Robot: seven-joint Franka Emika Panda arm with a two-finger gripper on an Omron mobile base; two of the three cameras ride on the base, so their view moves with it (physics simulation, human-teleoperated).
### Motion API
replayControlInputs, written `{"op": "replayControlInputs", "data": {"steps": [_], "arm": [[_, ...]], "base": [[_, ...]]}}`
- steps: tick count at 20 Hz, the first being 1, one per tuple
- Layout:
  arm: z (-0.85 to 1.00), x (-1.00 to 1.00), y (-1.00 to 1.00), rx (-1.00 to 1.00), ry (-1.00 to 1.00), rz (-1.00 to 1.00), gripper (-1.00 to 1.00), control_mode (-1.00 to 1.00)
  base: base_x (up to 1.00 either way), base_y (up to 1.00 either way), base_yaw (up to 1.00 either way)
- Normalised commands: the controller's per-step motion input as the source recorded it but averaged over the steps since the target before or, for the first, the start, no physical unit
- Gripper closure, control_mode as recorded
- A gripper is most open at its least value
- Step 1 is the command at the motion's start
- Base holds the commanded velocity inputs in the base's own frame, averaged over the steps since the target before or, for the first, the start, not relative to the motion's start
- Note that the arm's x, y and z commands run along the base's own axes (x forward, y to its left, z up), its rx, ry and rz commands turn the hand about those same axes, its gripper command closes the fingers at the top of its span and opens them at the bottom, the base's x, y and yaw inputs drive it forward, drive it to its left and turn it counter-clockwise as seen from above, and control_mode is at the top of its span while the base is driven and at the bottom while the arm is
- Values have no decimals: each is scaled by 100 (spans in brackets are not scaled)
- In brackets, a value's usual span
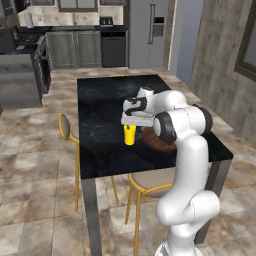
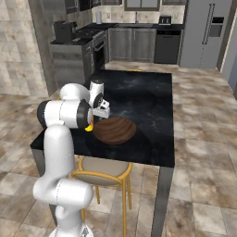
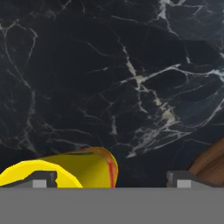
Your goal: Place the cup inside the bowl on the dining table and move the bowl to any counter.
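The yellow cup (image 1: 130, 136) stands on the black marble dining table (image 1: 100, 100), near its front edge. My gripper (image 1: 131, 124) hangs over the cup's right edge, open. In the hand view the cup (image 3: 78, 168) lies low and to the left, and the left fingertip (image 3: 41, 179) overlaps it while the right fingertip (image 3: 179, 179) is over the edge of the wooden bowl. The brown wooden bowl (image 2: 115, 130) rests just right of the cup; my elbow covers part of the bowl (image 1: 155, 142) in the left base view. A sliver of the cup (image 2: 89, 126) peeks out behind my forearm.
Two gold-legged chairs are tucked at the table, one on the left side (image 1: 69, 129) and one at the front (image 1: 150, 182). Black kitchen counters (image 2: 69, 41) over grey cabinets line the back wall, with a fridge (image 1: 147, 32) to the right.
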Motion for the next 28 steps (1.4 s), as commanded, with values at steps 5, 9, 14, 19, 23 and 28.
{"op": "replayControlInputs", "data": {"steps": [5, 9, 14, 19, 23, 28], "arm": [[0, 0, 0, 0, 0, 0, 100, -100], [0, 0, 0, 0, 0, 0, 100, -100], [0, 0, 0, 0, 0, 0, 100, -100], [0, 0, 0, 0, 0, 0, 100, -100], [0, 0, 0, 0, 0, 0, 100, -100], [11, 0, 0, 0, 0, 0, 100, -100]], "base": [[0, 0, 0], [0, 0, 0], [0, 0, 0], [0, 0, 0], [0, 0, 0], [0, 0, 0]]}}
